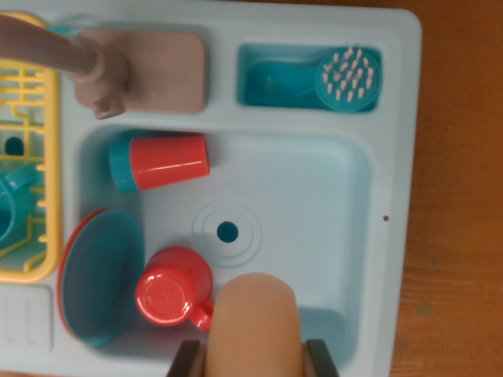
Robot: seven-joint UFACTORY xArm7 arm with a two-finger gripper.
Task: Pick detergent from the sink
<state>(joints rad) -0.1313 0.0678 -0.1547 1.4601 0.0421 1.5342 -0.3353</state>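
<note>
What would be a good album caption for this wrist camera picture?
Gripper holding a tan detergent bottle above a toy sink with red cups and plates.

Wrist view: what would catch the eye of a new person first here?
The tan bottle at the bottom edge, between the two dark fingers of the hand. Next the red cup lying on its side at the basin's upper left, and the red mug beside the bottle, on the wrist view's left.
</note>
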